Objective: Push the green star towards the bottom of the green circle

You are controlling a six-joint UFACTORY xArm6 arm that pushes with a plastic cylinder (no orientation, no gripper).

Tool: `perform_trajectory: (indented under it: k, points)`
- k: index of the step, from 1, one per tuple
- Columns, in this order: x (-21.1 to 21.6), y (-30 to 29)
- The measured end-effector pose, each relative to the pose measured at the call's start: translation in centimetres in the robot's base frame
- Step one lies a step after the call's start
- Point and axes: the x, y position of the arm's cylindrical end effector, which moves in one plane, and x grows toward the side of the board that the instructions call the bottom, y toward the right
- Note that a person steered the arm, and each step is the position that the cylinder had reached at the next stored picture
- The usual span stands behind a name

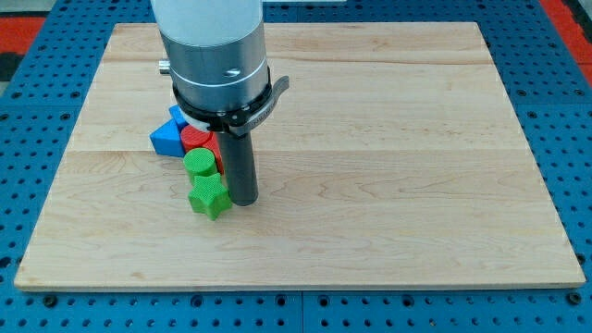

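Tip (pixel 243 201) only, no pincer on this rod, so nothing to spread or pinch; it touches the green star's (pixel 208 196) right side. Star sits just in front of green circle (pixel 199 165). Risk: sideways shove leftward slides the star off from in front of the circle, or jams the red block (pixel 196 139) cluster.

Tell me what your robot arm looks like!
My arm is a fat cylinder, white on top and silver-grey lower down, with a black clamp ring around its base. Below that hangs a straight dark grey rod ending in my tip.
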Motion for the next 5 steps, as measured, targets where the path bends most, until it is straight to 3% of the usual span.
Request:
perform_trajectory:
  k: [3,5]
  points:
    - [-0.1,-2.0]
    - [0.8,2.1]
